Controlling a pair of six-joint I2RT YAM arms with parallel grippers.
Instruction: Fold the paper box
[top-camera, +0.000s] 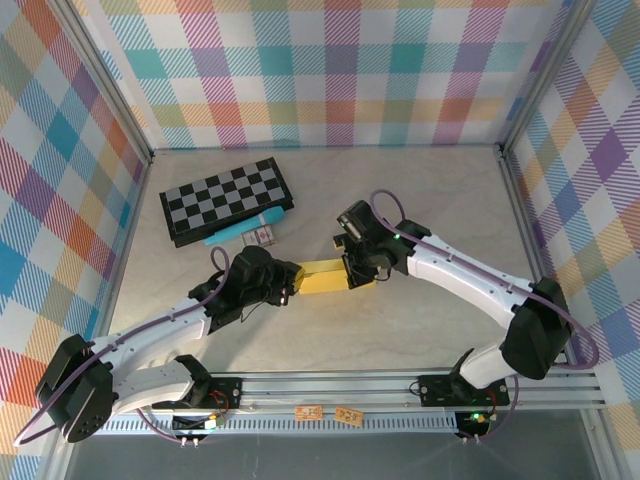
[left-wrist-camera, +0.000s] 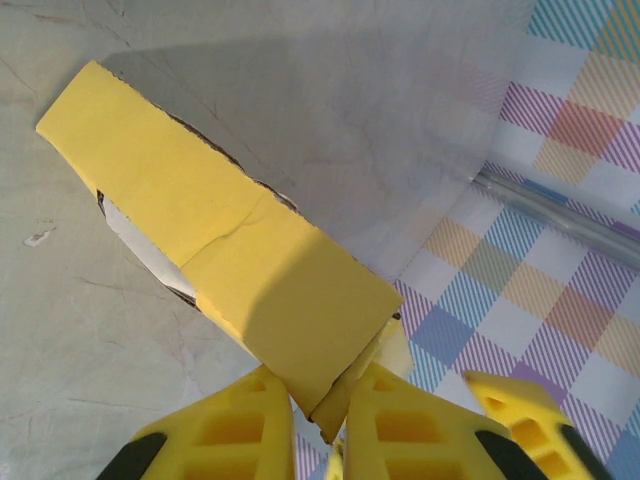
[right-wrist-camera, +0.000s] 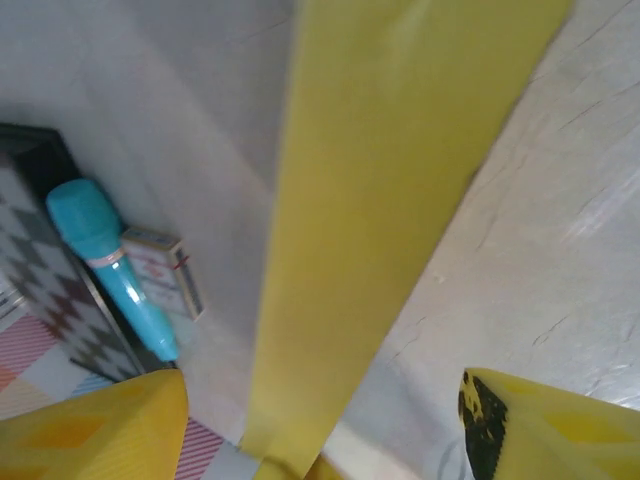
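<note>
Left gripper (left-wrist-camera: 318, 405) is pinched tight on one end of the paper box (top-camera: 324, 277), anchoring it mid-table just in front of the checkered board (top-camera: 228, 198), while the right gripper (right-wrist-camera: 320, 420) straddles the other end, spread wide, probably lining up a flap.

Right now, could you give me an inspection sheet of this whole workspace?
Surface: pale table, lightly marked.
Job's things: yellow paper box, mid-table between the two grippers.
Clutter: checkerboard, teal tube and small carton, far left.
Grippers: left gripper shut on the box's end; right gripper open, fingers either side of the box.
Cables: purple cables along both arms.
Surroundings: plaid walls on three sides.
</note>
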